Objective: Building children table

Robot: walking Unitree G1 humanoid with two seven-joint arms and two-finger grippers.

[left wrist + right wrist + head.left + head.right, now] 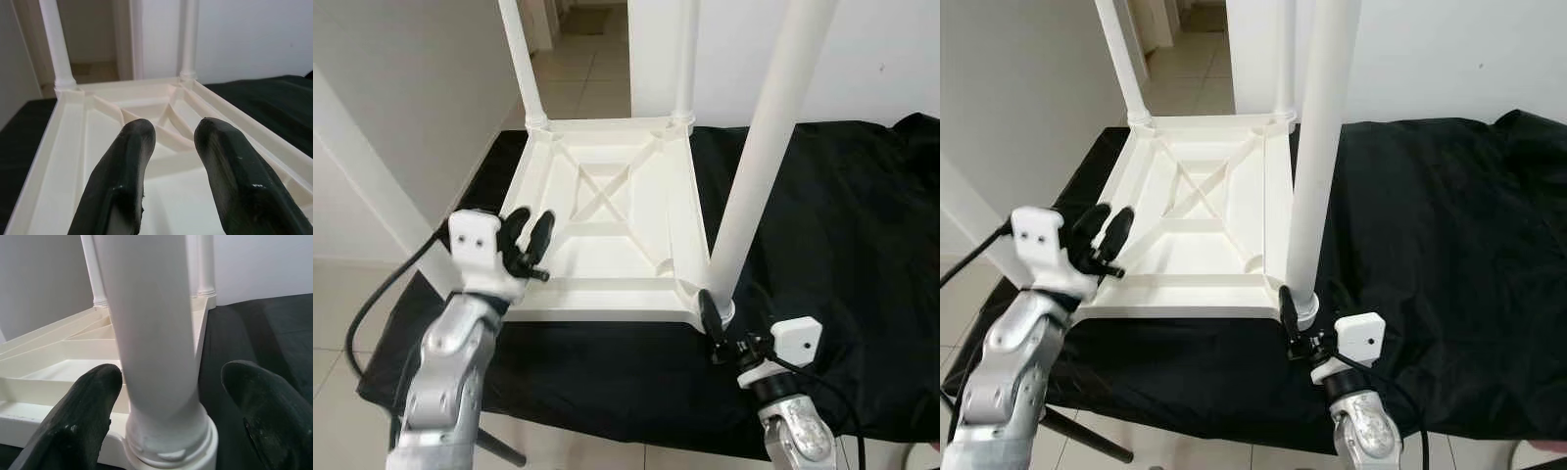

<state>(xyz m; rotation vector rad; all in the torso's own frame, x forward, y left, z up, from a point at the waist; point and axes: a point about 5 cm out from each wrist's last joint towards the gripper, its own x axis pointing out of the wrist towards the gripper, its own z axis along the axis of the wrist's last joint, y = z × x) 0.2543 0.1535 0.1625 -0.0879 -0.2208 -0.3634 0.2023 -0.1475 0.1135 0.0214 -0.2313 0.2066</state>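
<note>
Around the near table leg [151,333], right end effector [171,406] gapes.

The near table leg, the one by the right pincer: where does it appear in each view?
Left eye view: near leg, right of centre, rising off the top.
Right eye view, centre.
Left wrist view: not in it.
Right wrist view, centre, between the open right pincer's fingers.
Shared landmark: white tabletop.

Bright and even all over, with soft daylight and only faint shadows. Sharp in both head views, except for the motion-blurred left arm. Dark black cloth [842,215] with little detail. Close black fingers [128,176] a bit fuzzy in the wrist views.
</note>
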